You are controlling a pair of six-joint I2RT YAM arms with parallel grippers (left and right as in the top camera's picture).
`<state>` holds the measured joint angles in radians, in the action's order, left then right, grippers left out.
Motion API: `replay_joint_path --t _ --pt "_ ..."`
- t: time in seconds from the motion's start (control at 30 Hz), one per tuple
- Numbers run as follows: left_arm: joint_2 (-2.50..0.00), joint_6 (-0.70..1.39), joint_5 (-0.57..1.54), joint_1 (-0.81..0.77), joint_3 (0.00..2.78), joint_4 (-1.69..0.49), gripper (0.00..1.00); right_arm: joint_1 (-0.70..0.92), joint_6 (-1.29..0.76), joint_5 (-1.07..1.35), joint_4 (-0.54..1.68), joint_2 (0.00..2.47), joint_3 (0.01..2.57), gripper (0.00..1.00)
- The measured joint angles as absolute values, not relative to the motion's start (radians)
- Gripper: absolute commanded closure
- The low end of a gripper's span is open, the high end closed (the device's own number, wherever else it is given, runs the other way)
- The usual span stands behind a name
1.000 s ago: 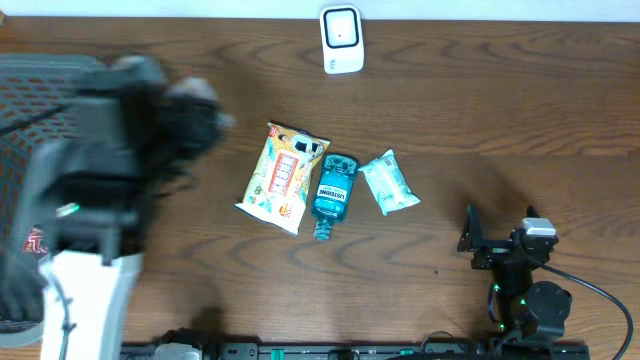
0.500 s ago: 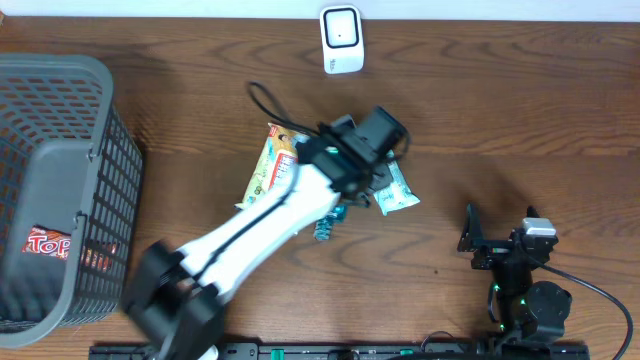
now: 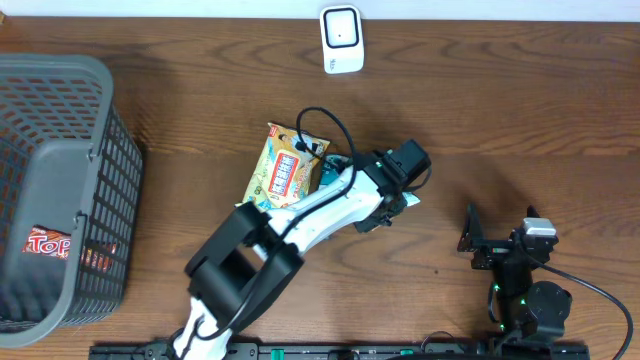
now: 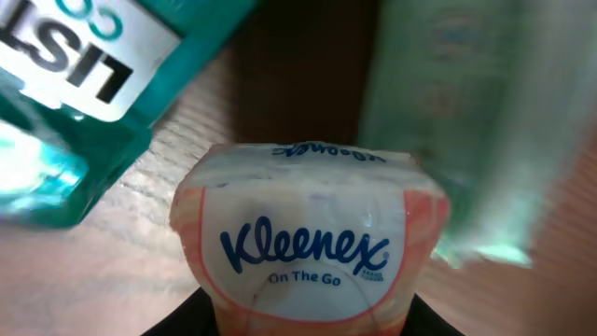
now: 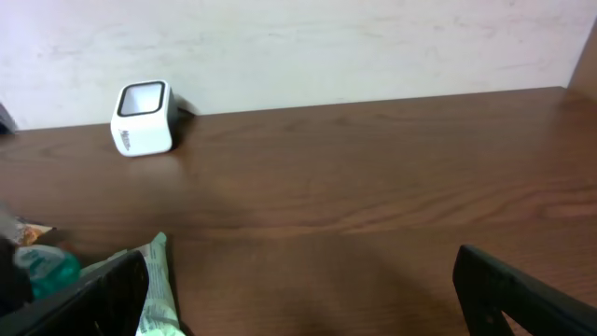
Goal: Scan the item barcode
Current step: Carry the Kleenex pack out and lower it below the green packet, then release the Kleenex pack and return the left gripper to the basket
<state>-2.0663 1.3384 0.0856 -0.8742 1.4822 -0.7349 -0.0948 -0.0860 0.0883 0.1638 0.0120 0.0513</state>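
Since 1 second ago your left arm has swung from over the basket to the row of goods in the middle of the table, and in the last half second it has shifted a little more to the right. With it came the Kleenex pack, which the left gripper appears to hold from both sides, its jaws partly closed around it. You see the pack's front only: white film, orange edges, blue logo with "On The Go"; no barcode shows on this face. It hangs low between the Listerine bottle and the green pack, with the snack bag further left; whether it touches the wood I cannot tell. My judgement is that this place does not serve the scan, because the scanner stands well apart at the far edge. Your right gripper rests wide open and holds nothing.
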Motion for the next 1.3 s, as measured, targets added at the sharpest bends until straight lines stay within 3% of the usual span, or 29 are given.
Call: replay_joint_path --t 0.13,0.2,0.23,0.27,0.4,0.7,0.87,1.03,1.3 --pt "-2.095 1.388 0.099 -0.873 1.478 -0.737 0.59 -0.095 -0.086 0.088 0.164 0.012 0.051 0.01" --pt "-2.093 1.386 0.098 -0.87 1.478 -0.736 0.42 -0.095 -0.086 0.088 0.164 0.012 0.051 0.01" --pt "-2.093 1.378 0.097 -0.867 1.478 -0.736 0.24 -0.095 -0.086 0.088 0.164 0.012 0.051 0.01" --pt "-2.093 1.374 0.094 -0.864 1.478 -0.736 0.14 -0.095 -0.086 0.088 0.164 0.012 0.051 0.01" --pt "-2.069 1.323 0.086 -0.852 1.478 -0.737 0.06 -0.095 -0.086 0.088 0.164 0.012 0.051 0.01" --pt "-1.764 1.075 -0.039 -0.839 1.505 -0.738 0.02 -0.095 -0.086 0.088 0.164 0.012 0.051 0.01" --pt "-1.531 0.831 -0.195 -0.737 1.557 -0.734 0.02 -0.095 -0.086 0.088 0.164 0.012 0.051 0.01" --pt "-1.336 0.665 -0.367 -0.5 1.571 -0.775 0.02 -0.095 -0.086 0.088 0.164 0.012 0.051 0.01" --pt "-1.238 0.632 -0.391 0.187 1.572 -0.982 0.02 -0.095 -0.086 0.086 0.164 0.012 0.051 0.01"
